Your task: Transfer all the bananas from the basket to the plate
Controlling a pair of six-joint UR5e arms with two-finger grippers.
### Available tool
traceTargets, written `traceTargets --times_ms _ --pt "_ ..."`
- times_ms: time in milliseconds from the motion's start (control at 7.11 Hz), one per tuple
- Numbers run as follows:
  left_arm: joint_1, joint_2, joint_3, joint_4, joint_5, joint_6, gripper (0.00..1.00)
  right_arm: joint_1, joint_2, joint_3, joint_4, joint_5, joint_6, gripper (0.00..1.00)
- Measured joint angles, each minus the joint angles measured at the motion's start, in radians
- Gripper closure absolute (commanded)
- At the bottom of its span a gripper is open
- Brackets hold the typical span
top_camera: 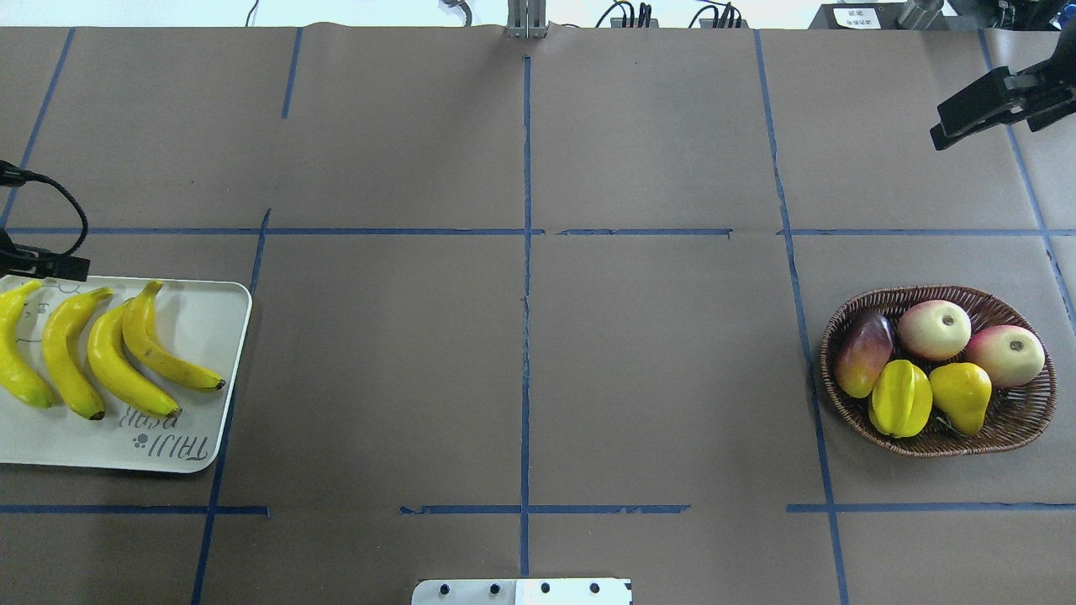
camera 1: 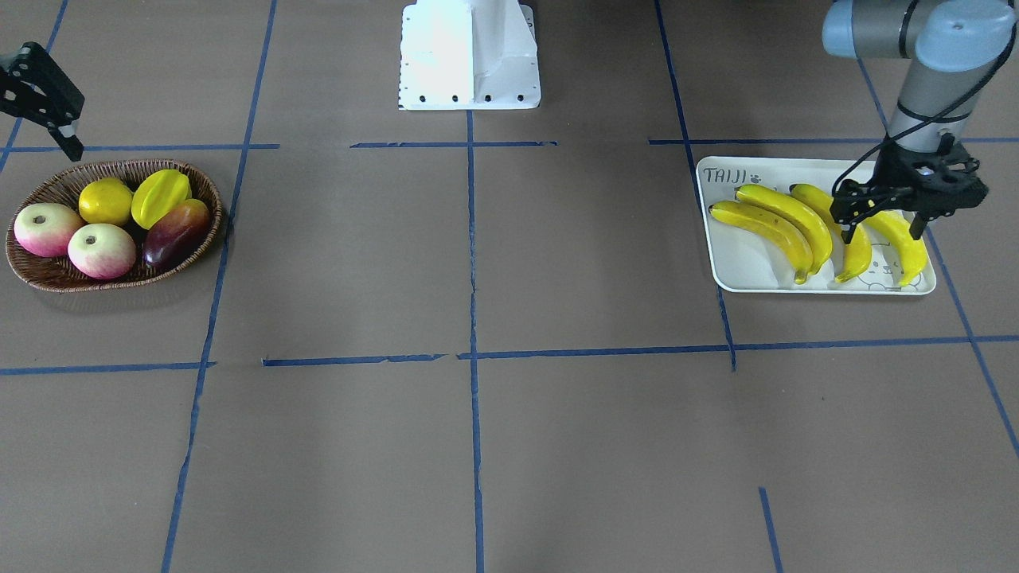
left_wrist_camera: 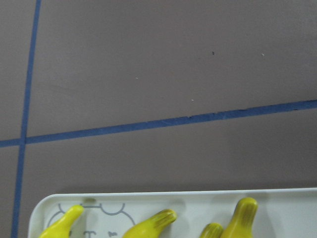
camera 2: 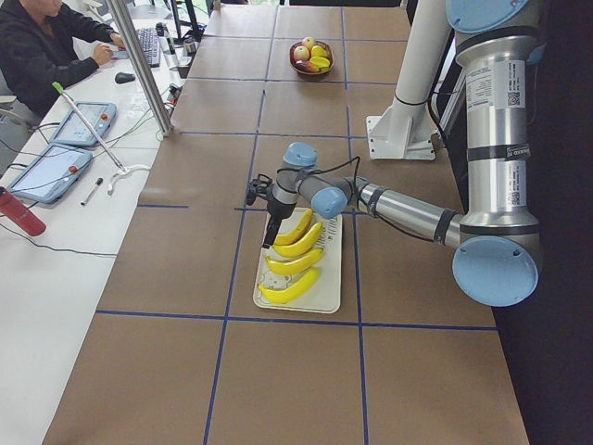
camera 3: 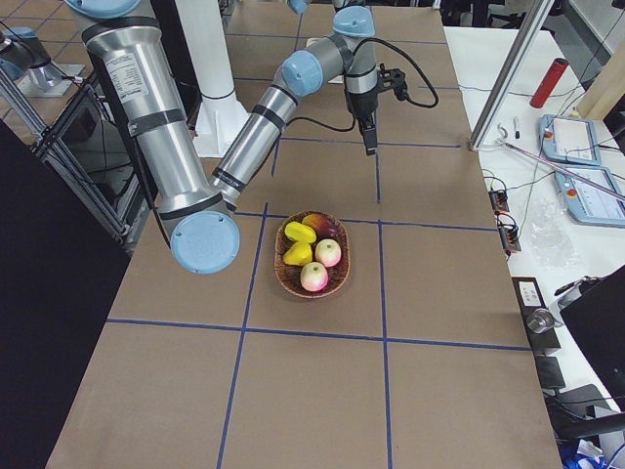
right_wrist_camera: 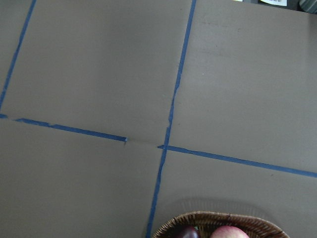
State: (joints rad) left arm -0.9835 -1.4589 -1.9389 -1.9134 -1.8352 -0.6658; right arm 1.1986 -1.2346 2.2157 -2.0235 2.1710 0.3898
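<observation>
All four bananas (camera 1: 796, 227) lie on the plate (camera 1: 740, 274), so the left end effector (camera 1: 884, 235) hangs released above them; the right end effector (camera 1: 73, 147) is released too.

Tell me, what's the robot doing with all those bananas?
It has moved the bananas from the basket to the plate. All four bananas lie side by side on the plate. The left gripper hangs open just over them, holding nothing. The basket has only other fruit in it, and the right gripper hangs in the air near it.
</observation>
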Motion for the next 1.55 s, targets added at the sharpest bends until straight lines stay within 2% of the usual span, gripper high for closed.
traceTargets --times_ms 281,563,844,1267,1548 --pt "-0.209 -0.034 -0.013 0.193 -0.127 0.273 0.0 0.096 -0.056 -0.083 -0.022 0.117 -0.194 0.0" --pt "-0.403 -0.068 0.017 0.361 -0.257 0.492 0.0 0.22 -0.099 -0.23 -0.021 0.239 -0.43 0.0" --pt "-0.539 -0.076 0.087 0.46 -0.39 0.613 0.0 0.289 -0.163 -0.317 -0.02 0.29 -0.543 0.0" --pt "-0.591 -0.068 0.11 0.548 -0.469 0.635 0.0 0.313 -0.195 -0.396 0.076 0.299 -0.556 0.0" --pt "-0.593 -0.051 0.117 0.548 -0.502 0.605 0.0 0.323 -0.266 -0.496 0.271 0.309 -0.552 0.0"
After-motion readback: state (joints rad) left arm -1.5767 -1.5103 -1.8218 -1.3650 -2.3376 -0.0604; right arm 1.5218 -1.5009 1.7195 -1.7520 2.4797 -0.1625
